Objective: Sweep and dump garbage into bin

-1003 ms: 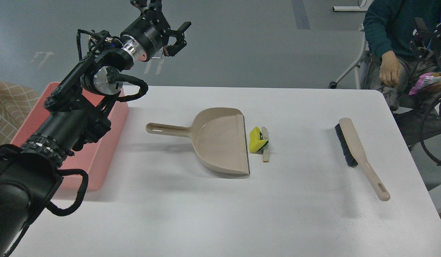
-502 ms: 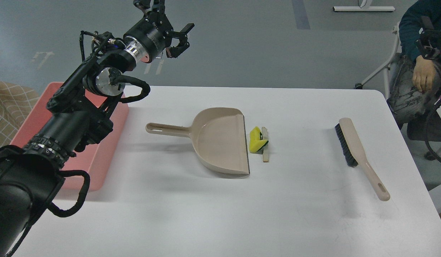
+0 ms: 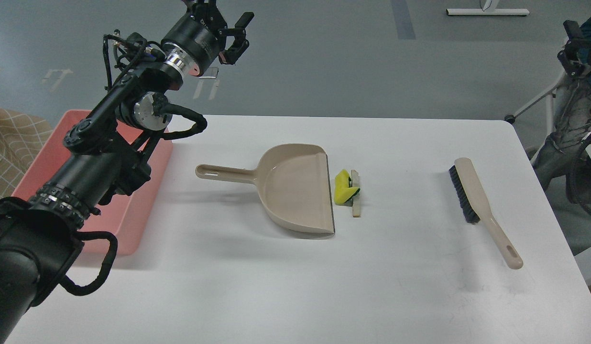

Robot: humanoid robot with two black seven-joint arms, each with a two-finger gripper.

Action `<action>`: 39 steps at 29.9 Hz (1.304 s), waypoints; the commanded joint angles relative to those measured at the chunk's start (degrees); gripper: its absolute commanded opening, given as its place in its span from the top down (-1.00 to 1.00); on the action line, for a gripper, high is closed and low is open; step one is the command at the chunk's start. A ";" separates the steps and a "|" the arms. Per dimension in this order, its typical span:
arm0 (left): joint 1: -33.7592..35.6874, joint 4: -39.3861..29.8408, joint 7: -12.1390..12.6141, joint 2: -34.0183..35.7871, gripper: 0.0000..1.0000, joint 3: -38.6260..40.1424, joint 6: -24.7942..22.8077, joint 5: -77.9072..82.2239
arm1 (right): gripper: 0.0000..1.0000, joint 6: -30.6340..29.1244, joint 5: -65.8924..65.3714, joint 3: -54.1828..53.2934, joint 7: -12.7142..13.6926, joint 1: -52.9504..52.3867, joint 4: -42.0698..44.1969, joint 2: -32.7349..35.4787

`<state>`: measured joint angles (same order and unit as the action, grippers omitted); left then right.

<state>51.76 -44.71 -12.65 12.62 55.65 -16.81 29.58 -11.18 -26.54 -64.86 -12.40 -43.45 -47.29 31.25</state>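
Note:
The garbage lies mid-table: a small yellow sponge scrap (image 3: 344, 187) with a dark green layer, and a thin pale beige stick (image 3: 355, 197) touching its right side. Both sit just right of the open lip of the beige dustpan (image 3: 295, 188), whose handle points left. The pink bin (image 3: 133, 220) stands at the table's left edge, partly hidden by my left arm. My left gripper (image 3: 222, 19) is open and empty, raised high above the table's far left. A dark part at the right edge (image 3: 573, 40) seems to be my right gripper; its fingers cannot be told apart.
A beige brush with black bristles (image 3: 477, 203) lies on the right of the white table (image 3: 286, 286), handle toward the front right. A person's legs and a chair (image 3: 558, 119) are beyond the right edge. A checked cloth (image 3: 13, 138) is left of the bin.
My left gripper has risen a little and swung slightly left. The person at the right has moved further right, mostly out of view. The dustpan, garbage and brush have not moved.

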 commanded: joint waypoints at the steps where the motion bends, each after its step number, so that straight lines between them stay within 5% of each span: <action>1: -0.44 -0.55 -0.45 0.21 -0.96 -0.98 -0.07 0.39 | -1.00 0.02 0.00 0.00 0.00 0.30 -0.17 -0.05; 10: -0.44 -0.81 -0.10 0.21 -0.97 -0.98 0.02 0.30 | -1.00 0.02 0.00 0.00 0.00 0.30 -0.43 0.04; 13: -1.13 -4.23 2.01 1.09 -0.97 -1.51 0.20 0.39 | -1.00 0.02 0.00 0.00 0.00 0.30 -0.52 -0.05; 16: -5.17 -12.90 4.38 4.94 -0.97 -4.74 2.55 0.56 | -1.00 0.02 0.00 0.00 0.00 0.30 -0.52 -0.05; 28: -19.92 -48.95 4.56 33.23 -0.96 -15.66 12.50 7.48 | -1.00 0.10 0.00 0.00 0.00 0.38 -0.52 -0.49; 39: -36.55 -55.22 5.88 34.59 -0.95 -15.57 19.00 29.12 | -1.00 0.19 0.00 0.00 0.00 0.47 -0.52 -1.11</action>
<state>17.11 -99.69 -7.20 48.48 40.57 0.94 56.83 -10.97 -26.54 -64.86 -12.39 -42.98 -47.81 30.17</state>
